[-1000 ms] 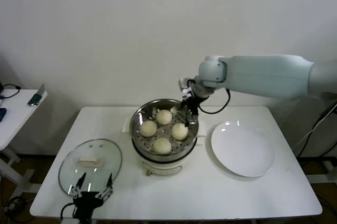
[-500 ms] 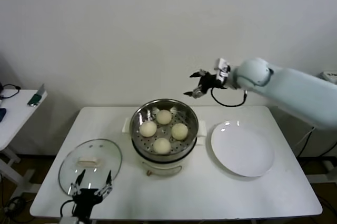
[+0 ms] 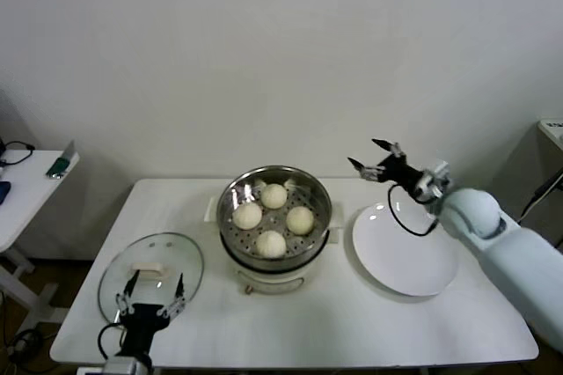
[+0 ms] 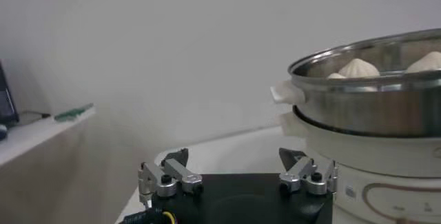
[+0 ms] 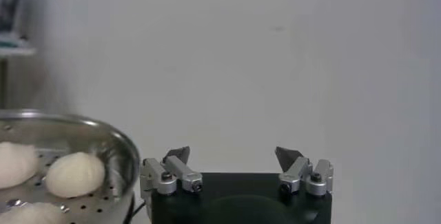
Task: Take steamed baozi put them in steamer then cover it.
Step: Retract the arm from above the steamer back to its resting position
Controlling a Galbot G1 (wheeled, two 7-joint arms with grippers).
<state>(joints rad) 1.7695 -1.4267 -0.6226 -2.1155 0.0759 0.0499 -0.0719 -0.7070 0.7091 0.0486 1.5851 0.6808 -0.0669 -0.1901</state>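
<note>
A white table [image 3: 352, 322] carries 3 large items: a glass lid [image 3: 151, 274] lying flat near its front left corner, the steamer [image 3: 274, 225] in the middle, and a bare white plate [image 3: 405, 249] just to the steamer's right. A smaller side table [image 3: 26, 186] with a green object on it stands well apart on the far left. Nothing sits between the lid and the steamer.

The steamer is uncovered, and 4 steamed baozi [image 3: 271, 219] rest on its perforated tray in a rough diamond, 1 at the back, 2 across the middle and 1 at the front.

The right end effector [image 3: 376, 162] hangs in the air above the far edge of the plate, to the right of the steamer and clear of its rim. Its fingers are spread wide and hold nothing. In the right wrist view the steel rim and 3 of the buns show off to one side of the empty fingers [image 5: 176, 157].

The left end effector [image 3: 149, 294] hovers low over the near edge of the glass lid, at the table's front left. Its fingers are also spread apart with nothing between them. In the left wrist view the steamer wall [image 4: 372, 101] rises nearby, with bun tops showing above the rim.
</note>
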